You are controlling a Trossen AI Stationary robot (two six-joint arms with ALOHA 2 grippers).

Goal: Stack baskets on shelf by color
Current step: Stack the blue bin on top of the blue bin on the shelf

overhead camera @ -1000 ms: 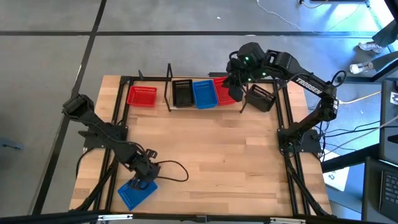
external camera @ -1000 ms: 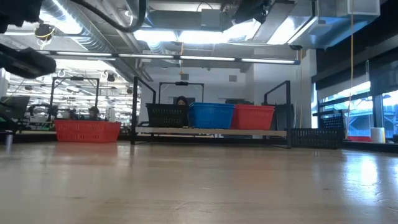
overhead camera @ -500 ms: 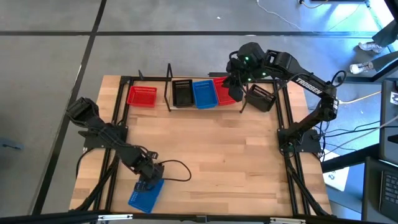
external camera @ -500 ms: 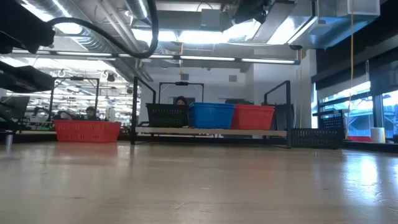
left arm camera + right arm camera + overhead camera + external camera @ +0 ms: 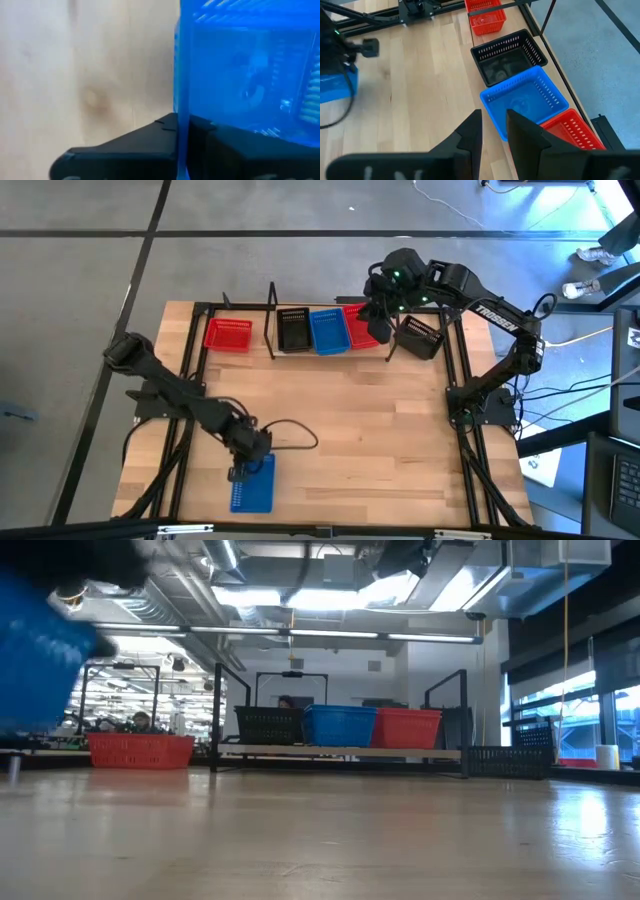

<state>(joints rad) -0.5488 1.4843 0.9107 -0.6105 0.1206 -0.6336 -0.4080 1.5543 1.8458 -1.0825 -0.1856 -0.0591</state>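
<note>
My left gripper (image 5: 243, 468) is near the table's front-left and shut on a blue basket (image 5: 252, 485), which shows blurred in the low view (image 5: 40, 660). My right gripper (image 5: 377, 325) hovers over the shelf (image 5: 340, 752) at the far edge. Its fingers stand narrowly open (image 5: 494, 117) and hold nothing. On the shelf, a black basket (image 5: 293, 330), a blue one (image 5: 328, 330) and a red one (image 5: 360, 325) sit side by side on their bases. My left gripper pinches the blue basket's far end wall (image 5: 181, 100), with one finger (image 5: 130, 150) outside and the other (image 5: 240, 155) inside. The fingers come from above, slanting toward the near edge. The basket is lifted clear of the table and reaches from the fingers toward the near edge.
A red basket (image 5: 228, 333) sits left of the shelf and a black basket (image 5: 420, 335) to its right, both at the far edge. Black frame rails (image 5: 185, 380) run along the table's sides. Bare wood (image 5: 350, 430) lies mid-table. A cable loops beside the left gripper (image 5: 290, 435).
My left gripper has moved toward the table's right, carrying the blue basket. The basket has turned about from lying slantwise to lying with its long side running near to far, and it has come into the low view.
</note>
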